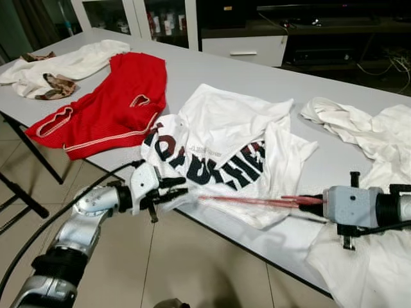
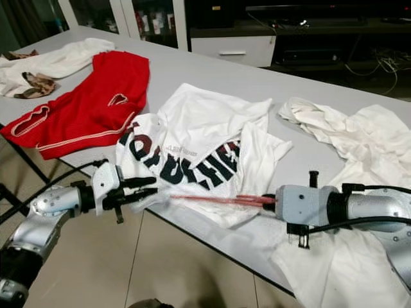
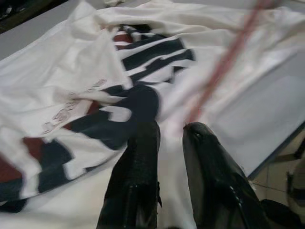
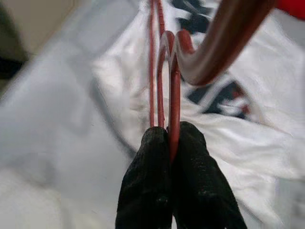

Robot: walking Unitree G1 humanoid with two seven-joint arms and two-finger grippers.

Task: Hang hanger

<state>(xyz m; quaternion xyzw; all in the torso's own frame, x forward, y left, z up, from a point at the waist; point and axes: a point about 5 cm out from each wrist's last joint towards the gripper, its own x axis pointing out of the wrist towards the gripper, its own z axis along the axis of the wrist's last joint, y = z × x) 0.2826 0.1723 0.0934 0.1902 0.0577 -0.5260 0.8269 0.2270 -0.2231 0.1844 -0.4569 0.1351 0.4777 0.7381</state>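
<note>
Jaws of the right gripper (image 2: 273, 200) were clamped on the red hanger (image 2: 218, 199), held level over the lettered white shirt (image 1: 225, 138) at the worktop (image 1: 212, 70) edge, while the left gripper (image 1: 183, 187), slightly parted, faced its far end, so threading into the shirt seemingly came next.

Thin red hanger (image 1: 250, 201), level over the lettered white shirt (image 1: 218, 144) at the table's near edge.

Table (image 1: 212, 67) w/ clothes spread on it: lettered shirt (image 1: 225, 138) mid, at near edge; shorts (image 1: 106, 106) to its left; another garment (image 1: 61, 64) further left, far corner; crumpled shirt (image 1: 369, 135) right. Cabinets (image 1: 244, 45) behind table.
</note>
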